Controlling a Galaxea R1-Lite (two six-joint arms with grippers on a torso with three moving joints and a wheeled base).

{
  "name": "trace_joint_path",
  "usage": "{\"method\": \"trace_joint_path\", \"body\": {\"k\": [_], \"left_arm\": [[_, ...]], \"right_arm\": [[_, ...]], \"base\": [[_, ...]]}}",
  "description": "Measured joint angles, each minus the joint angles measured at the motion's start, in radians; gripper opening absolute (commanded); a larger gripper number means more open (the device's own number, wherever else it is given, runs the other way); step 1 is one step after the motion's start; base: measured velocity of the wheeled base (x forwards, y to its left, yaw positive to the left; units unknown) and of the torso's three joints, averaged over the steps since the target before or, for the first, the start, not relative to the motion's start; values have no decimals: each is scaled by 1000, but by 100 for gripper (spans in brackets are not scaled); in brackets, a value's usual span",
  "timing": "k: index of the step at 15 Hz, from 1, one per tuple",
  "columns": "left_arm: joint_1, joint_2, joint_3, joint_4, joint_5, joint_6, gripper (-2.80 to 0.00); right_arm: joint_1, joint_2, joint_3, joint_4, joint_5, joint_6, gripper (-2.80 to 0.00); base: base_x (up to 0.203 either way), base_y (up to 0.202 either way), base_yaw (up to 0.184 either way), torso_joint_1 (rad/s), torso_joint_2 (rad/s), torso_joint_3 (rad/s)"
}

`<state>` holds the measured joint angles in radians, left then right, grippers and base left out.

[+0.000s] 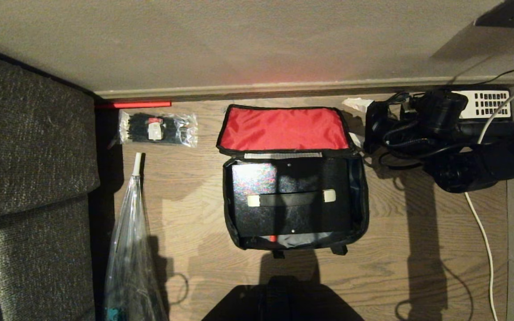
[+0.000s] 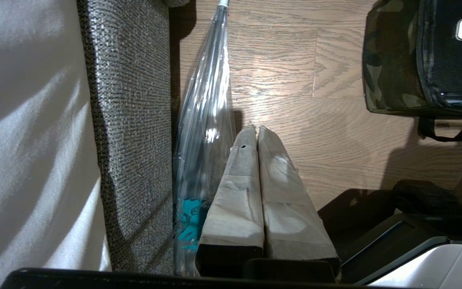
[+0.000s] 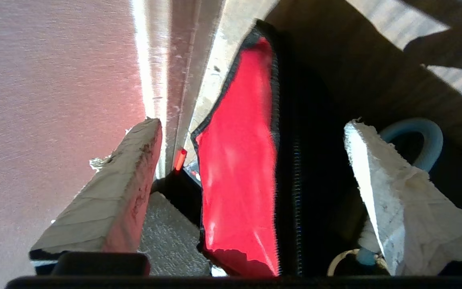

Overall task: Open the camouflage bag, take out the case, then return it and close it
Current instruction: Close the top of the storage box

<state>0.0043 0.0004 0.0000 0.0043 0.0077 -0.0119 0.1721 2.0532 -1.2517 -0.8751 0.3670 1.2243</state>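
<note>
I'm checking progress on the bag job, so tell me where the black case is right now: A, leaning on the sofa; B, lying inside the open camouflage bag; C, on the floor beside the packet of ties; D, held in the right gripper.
B: the case lies flat inside the camouflage bag, whose red-lined lid is flipped back, while the right gripper stands open and empty.

Dim, warm light; long dark shadows fall across the floor point(image 1: 185, 214) in front of the bag point(image 1: 293, 200), glare off its glossy case point(image 1: 257, 178).
</note>
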Motion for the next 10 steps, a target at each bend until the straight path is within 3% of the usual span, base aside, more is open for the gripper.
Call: {"method": "trace_joint_path", "body": {"k": [3,4,10], "left_arm": [[0,0,0,0,0,0,-280],[0,0,0,0,0,0,-280],[0,0,0,0,0,0,-280]], "right_arm": [[4,18,-14,-10,-6,26,0],[9,23,-15,-35,-13,50,-280],[14,33,-15,-109,-11,70,-280]], "base": [[0,0,0,0,0,0],[0,0,0,0,0,0],[0,0,0,0,0,0]]}}
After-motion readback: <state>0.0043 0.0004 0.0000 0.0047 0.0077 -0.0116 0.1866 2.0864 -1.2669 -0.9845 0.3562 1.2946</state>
